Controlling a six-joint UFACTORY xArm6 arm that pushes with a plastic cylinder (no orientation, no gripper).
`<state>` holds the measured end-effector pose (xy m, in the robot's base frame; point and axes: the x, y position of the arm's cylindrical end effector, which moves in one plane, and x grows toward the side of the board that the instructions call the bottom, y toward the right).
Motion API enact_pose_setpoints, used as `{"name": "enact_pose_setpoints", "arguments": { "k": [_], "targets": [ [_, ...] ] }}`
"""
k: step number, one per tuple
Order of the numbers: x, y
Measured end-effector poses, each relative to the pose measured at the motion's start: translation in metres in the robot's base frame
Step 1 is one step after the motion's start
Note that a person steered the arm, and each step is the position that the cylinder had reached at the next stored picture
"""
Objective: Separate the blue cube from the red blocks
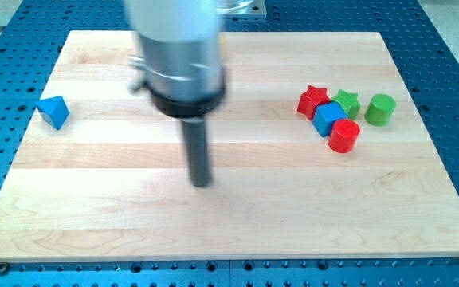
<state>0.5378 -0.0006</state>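
The blue cube [327, 117] sits at the view's right, in a tight cluster. The red star [313, 100] touches it at its upper left. The red cylinder [344, 135] touches it at its lower right. The green star [347, 102] is just above and right of the cube. My tip [202, 182] moves just above the board near the centre, well to the left of the cluster and apart from every block.
A green cylinder [381, 109] stands right of the green star. A blue triangular block [53, 111] lies alone at the view's far left. The wooden board [134, 223] lies on a blue perforated table.
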Motion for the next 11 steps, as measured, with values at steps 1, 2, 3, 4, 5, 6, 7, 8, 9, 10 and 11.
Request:
{"name": "enact_pose_setpoints", "arguments": {
  "k": [1,2,3,4,5,6,7,8,9,10,11],
  "targets": [
    [0.014,0.103],
    [-0.012,0.192],
    [-0.045,0.231],
    [-0.075,0.24],
    [-0.089,0.211],
    [-0.096,0.174],
    [-0.107,0.141],
    [-0.119,0.151],
    [-0.146,0.131],
    [-0.154,0.05],
    [-0.12,0.012]
  ]
}}
